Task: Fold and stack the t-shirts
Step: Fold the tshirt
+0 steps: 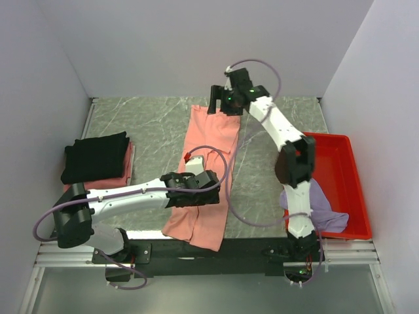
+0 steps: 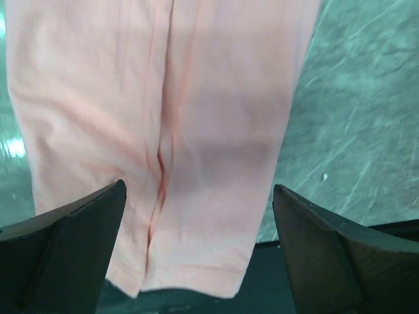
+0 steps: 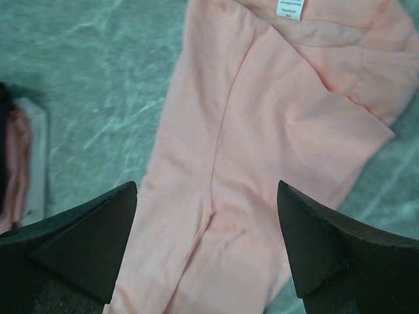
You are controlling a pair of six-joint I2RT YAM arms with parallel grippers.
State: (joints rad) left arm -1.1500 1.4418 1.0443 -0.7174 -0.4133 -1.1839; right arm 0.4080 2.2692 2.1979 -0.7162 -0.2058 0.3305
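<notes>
A salmon-pink t-shirt [image 1: 208, 167] lies folded lengthwise in a long strip down the middle of the table. Its hem [image 2: 190, 271] hangs over the near edge, and its white neck label [image 3: 292, 10] is at the far end. My left gripper [image 1: 196, 193] [image 2: 200, 190] hovers open over the strip's near part, one finger on each side, holding nothing. My right gripper [image 1: 224, 104] [image 3: 207, 186] stands open above the collar end, also empty. At the left, a folded black t-shirt [image 1: 95, 156] rests on a folded pink one [image 1: 123, 175]. A lavender t-shirt [image 1: 322, 208] lies crumpled in the red tray.
The red plastic tray [image 1: 340, 163] sits at the right side of the table, beside the right arm. White walls close in the table at the back and on both sides. A dark rail [image 2: 314, 275] runs along the table's near edge.
</notes>
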